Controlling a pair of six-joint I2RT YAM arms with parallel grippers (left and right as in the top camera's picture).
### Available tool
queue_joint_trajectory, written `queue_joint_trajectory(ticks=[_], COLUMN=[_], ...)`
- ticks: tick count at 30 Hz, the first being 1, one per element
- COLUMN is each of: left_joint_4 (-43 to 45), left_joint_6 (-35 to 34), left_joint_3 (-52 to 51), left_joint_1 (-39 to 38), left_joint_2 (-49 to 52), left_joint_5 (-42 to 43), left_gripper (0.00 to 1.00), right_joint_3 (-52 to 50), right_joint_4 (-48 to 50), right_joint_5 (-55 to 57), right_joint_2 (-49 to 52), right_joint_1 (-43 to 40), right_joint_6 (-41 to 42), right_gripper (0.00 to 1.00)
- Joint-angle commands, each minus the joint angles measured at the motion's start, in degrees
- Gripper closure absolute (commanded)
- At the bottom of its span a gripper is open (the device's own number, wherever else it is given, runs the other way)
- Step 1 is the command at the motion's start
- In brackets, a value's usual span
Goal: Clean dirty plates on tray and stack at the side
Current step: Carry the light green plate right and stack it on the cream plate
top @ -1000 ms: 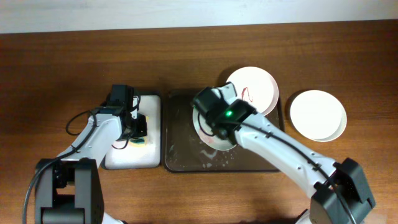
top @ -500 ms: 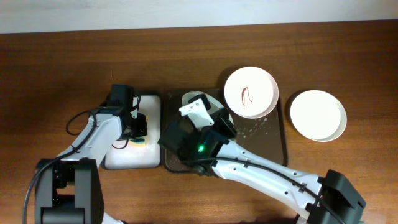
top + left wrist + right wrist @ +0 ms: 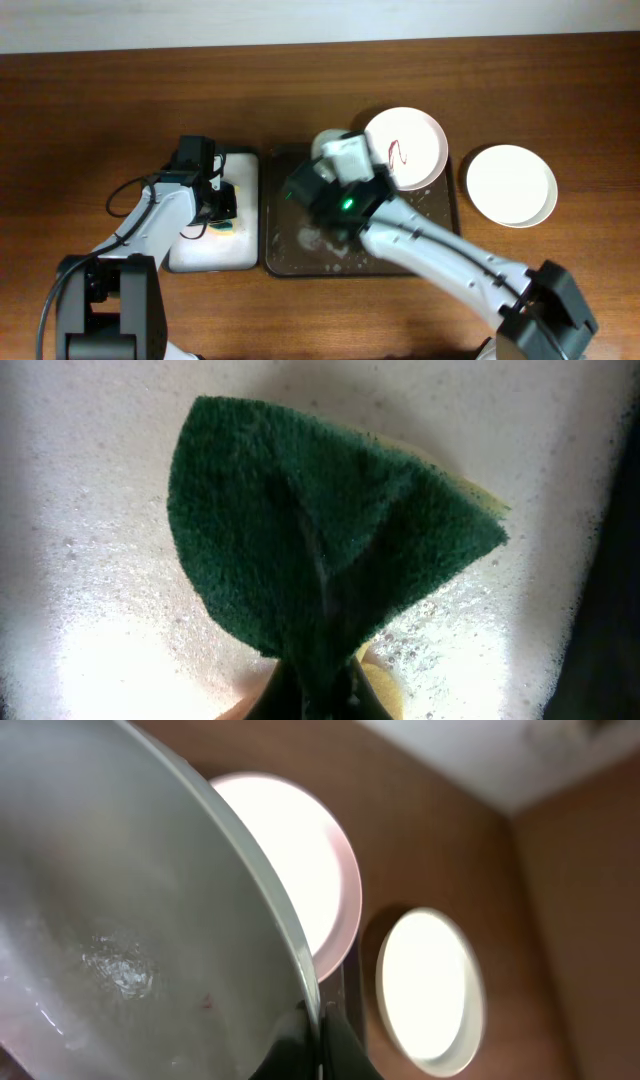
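My right gripper (image 3: 318,1020) is shut on the rim of a pale mint-green plate (image 3: 120,920), wet and foamy with a faint red speck. It holds the plate tilted on edge above the dark brown tray (image 3: 440,215). In the overhead view the arm hides most of this plate (image 3: 324,143). A white plate (image 3: 405,148) with a red scribble lies at the tray's back right and also shows in the right wrist view (image 3: 300,870). A third pale plate (image 3: 511,185) with no smear showing lies on the table right of the tray. My left gripper (image 3: 320,685) is shut on a green-and-yellow sponge (image 3: 320,540).
The sponge rests in a smaller tray (image 3: 195,250) with a white foamy inside, left of the dark tray. Foam and water drops (image 3: 320,240) lie on the dark tray's floor. A pale wall edge runs along the table's back.
My right arm has turned and risen a little over the tray with the plate, tipping it further up onto its edge. The left arm and sponge have not moved.
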Motion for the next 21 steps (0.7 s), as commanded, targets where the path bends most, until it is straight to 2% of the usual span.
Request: queue_joint_trajectory(ticks=[1,7,12,17,21], left_joint_4=[0.2,0.1,0.2,0.2,0.2], left_joint_6=[0.9,0.9,0.9,0.9,0.9], left_joint_3=[-0.3,-0.3,-0.3,-0.3,-0.3], left_joint_1=[0.2,0.2,0.2,0.2,0.2], left_joint_2=[0.4,0.4,0.4,0.4,0.4], left_joint_5=[0.6,0.6,0.6,0.6,0.6], left_gripper=[1.00,1.00,1.00,1.00,1.00], right_joint_3=[0.2,0.1,0.0,-0.3,-0.3], right_joint_4=[0.0,-1.7,-2.9,-3.9,-4.2], right_joint_5=[-15.4,-36.4,-44.5,-46.3,-46.3], right_joint_2=[-5.6,-7.8,-5.7,-2.3,0.0], right_joint_1=[-11.0,-36.0,-53.6,-65.6,-69.1], right_joint_6=[5.9,5.8,5.8,4.5,3.4], right_gripper=[0.96,0.96,0.96,0.96,0.96])
